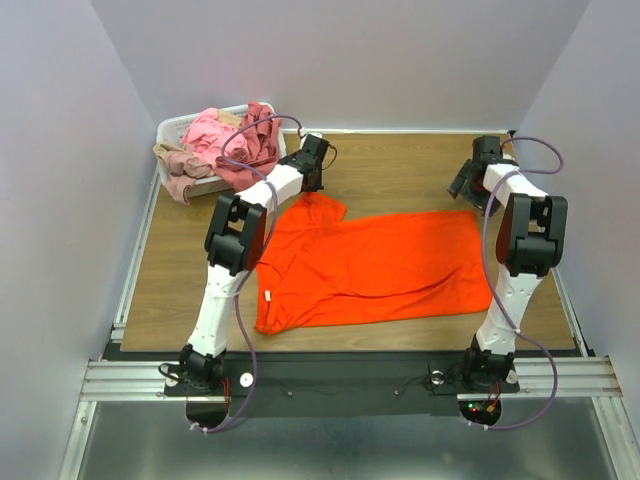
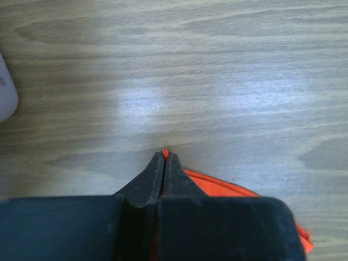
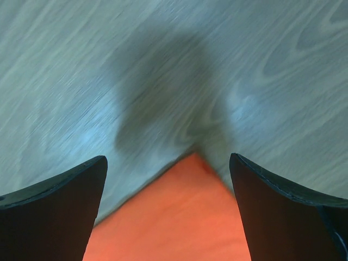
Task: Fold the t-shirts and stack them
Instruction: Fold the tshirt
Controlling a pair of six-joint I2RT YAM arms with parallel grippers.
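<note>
Left claw [image 2: 165, 155]: clamped shut on the orange t-shirt [image 1: 370, 265] at its 11 o'clock sleeve. Right claw [image 3: 167, 157]: wide apart over the 2 o'clock hem corner, gripping nothing. The shirt lies flat mid-table [image 1: 400, 170]. Recommendation: I seat the right pinch fully on the corner, then lift both corners level and fold towards 6 o'clock.

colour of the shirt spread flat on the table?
Plain bright orange t-shirt, no print visible; shows best in the top external view.
</note>
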